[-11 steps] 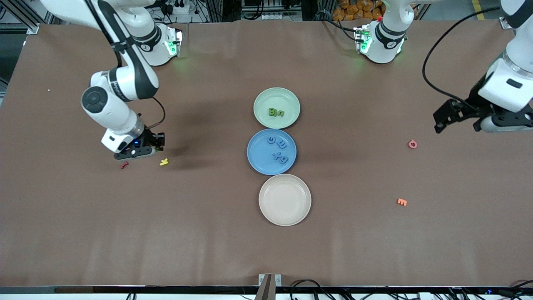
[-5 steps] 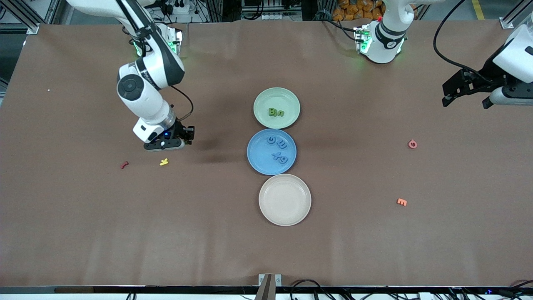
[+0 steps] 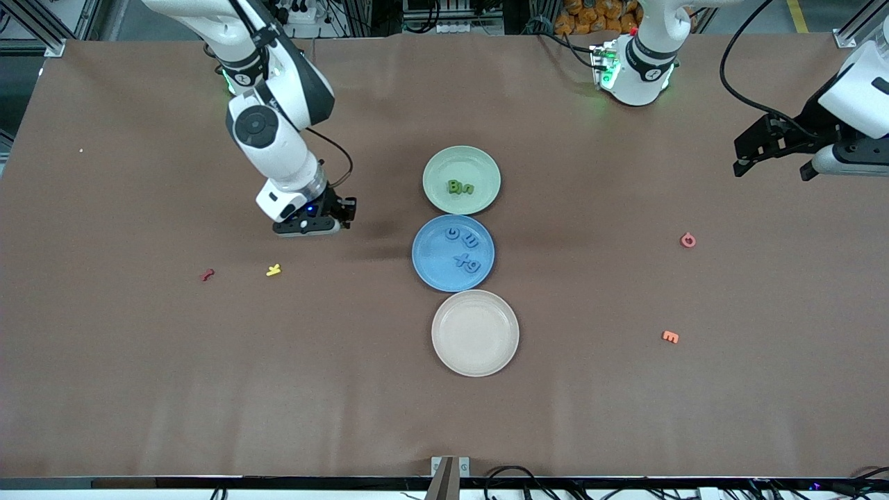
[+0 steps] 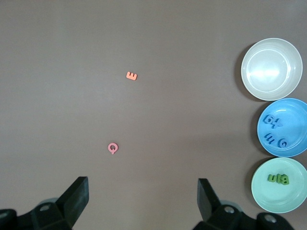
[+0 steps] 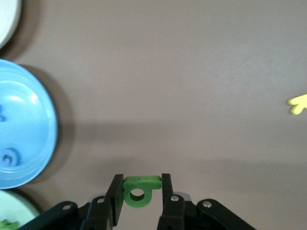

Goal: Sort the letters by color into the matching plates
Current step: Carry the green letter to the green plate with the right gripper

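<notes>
My right gripper [image 3: 345, 210] is shut on a green letter [image 5: 140, 191] with a round hole, held between both fingers. It hangs over bare table beside the blue plate [image 3: 434, 267], toward the right arm's end. That plate holds several blue letters [image 3: 464, 250]. The green plate [image 3: 479, 163], farther from the front camera, holds green letters [image 3: 460, 187]. My left gripper [image 3: 749, 151] waits open and empty, high over the left arm's end of the table. The left wrist view shows its own gripper [image 4: 142, 189] with jaws wide apart, and all three plates [image 4: 295, 127] [image 4: 279, 199].
A cream plate [image 3: 475, 333] sits nearest the front camera, touching the blue one. A yellow letter [image 3: 273, 270] and a red letter [image 3: 207, 275] lie toward the right arm's end. A pink letter [image 3: 687, 240] and an orange letter [image 3: 670, 337] lie toward the left arm's end.
My right gripper has carried the green letter from beside the red and yellow letters toward the plates. The left arm drew back and up, then held still.
</notes>
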